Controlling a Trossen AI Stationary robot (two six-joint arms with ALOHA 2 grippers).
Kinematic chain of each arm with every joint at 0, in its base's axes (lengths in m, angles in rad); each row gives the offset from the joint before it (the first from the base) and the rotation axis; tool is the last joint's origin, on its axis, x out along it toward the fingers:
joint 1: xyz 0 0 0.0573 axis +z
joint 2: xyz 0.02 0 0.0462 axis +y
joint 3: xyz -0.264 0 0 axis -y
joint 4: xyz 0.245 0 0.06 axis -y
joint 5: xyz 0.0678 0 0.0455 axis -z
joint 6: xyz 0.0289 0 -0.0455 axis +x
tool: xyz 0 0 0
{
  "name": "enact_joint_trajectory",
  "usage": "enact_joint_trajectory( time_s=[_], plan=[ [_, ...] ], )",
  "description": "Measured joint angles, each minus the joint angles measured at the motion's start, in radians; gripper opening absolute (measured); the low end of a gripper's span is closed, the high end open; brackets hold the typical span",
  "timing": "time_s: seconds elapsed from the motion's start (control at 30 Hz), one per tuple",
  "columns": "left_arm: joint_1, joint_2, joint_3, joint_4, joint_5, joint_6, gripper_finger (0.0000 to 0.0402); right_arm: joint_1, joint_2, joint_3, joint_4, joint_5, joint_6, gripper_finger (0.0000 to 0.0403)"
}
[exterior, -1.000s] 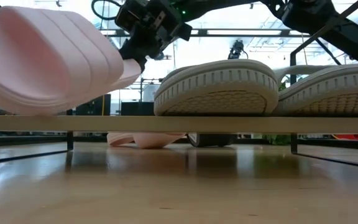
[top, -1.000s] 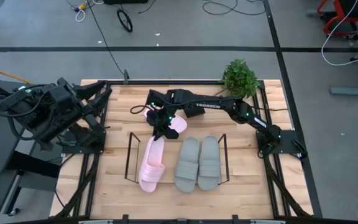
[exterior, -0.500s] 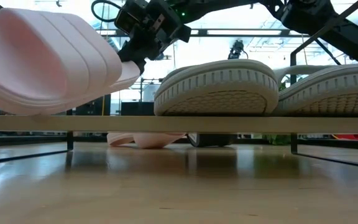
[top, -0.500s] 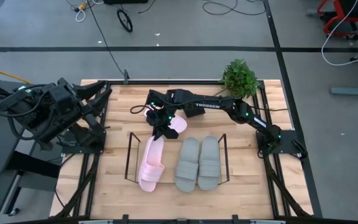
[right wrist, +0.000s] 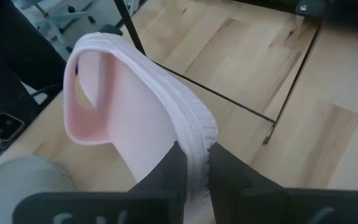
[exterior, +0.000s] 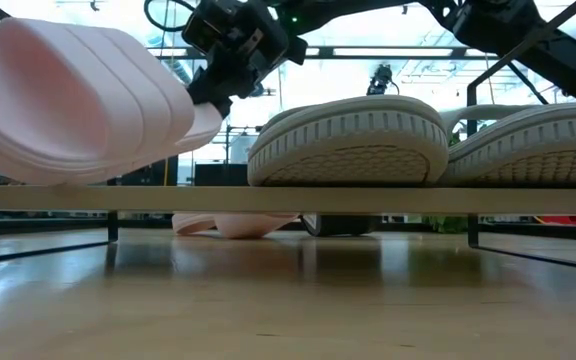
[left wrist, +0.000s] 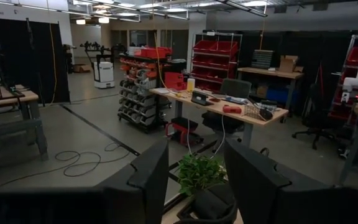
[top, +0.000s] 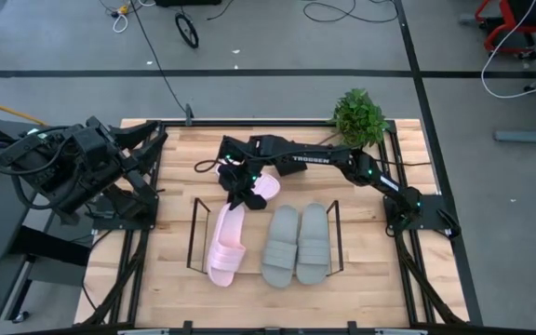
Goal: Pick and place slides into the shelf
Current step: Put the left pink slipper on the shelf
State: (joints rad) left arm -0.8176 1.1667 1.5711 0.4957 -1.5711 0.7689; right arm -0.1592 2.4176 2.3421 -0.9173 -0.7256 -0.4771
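Note:
One pale pink slide [top: 225, 244] lies at the left end of the black wire shelf [top: 194, 233]. My right gripper [top: 240, 197] is shut on its far end. Two grey slides [top: 280, 244] [top: 313, 242] lie side by side in the shelf to its right. The second pink slide [top: 264, 189] lies flat on the table behind the shelf, beside the gripper. My left gripper [left wrist: 197, 180] is open and empty. It is parked off the table's left edge [top: 91, 167] and faces the room. My right gripper pinches the pink slide's heel end [right wrist: 188, 146] between its two fingers, one on the footbed and one on the underside. It comes from the far side, slanting down and along the slide. The near part [exterior: 68, 170] rests on the shelf's front bar, and the held end is raised.
A green plant in a black pot [top: 358, 116] stands at the far right corner. Black rails [top: 415, 279] run along the table's sides. Bare wood lies in front of the shelf [top: 268, 302] and at the table's far left [top: 180, 149].
My right gripper has hardly moved, still shut on the pink slide. In the low view, the slide's near part has sunk slightly on the shelf bar.

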Motion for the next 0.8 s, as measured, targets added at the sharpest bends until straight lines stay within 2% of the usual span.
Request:
enact_joint_trajectory(
  time_s=[0.53, 0.8],
  plan=[
    [0.000, 0.000, 0.000, 0.000, 0.000, 0.001, 0.0162, 0.034, -0.002, 0.000, 0.008, 0.167, -0.068, 0.0056],
    [0.000, 0.000, 0.000, 0.000, 0.000, 0.001, 0.0162, 0.044, -0.002, 0.000, 0.011, 0.226, -0.074, 0.0100]
  ],
)
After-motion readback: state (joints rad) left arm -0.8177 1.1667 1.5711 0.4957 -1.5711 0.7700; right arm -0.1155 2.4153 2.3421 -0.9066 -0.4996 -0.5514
